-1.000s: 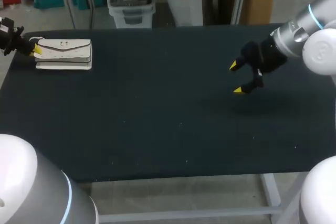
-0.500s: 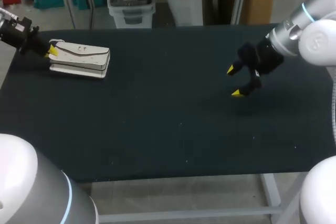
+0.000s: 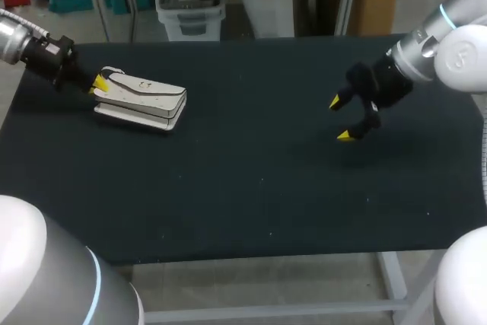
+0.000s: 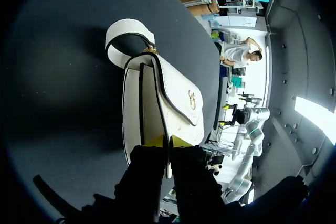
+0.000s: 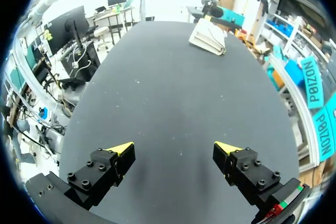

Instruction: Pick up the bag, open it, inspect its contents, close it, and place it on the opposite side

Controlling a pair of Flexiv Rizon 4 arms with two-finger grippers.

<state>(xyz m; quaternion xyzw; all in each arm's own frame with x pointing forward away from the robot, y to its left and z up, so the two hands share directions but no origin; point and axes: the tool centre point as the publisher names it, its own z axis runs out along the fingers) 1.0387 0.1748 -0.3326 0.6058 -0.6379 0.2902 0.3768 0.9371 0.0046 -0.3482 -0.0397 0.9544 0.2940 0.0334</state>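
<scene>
Two grippers are working apart: the left gripper [image 3: 100, 84] is pinching one end of the white bag [image 3: 144, 100], fingers nearly together, near the table's [image 3: 243, 188] far left corner; the right gripper [image 3: 341, 118] is hovering wide open, holding nothing, over the right side.

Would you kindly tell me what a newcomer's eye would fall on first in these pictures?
The white flap handbag with a small gold clasp stands out against the dark table, towards its far left. The left gripper has its fingers shut on the handbag's end. The right gripper hangs open over the table's right side, yellow tips apart.
</scene>
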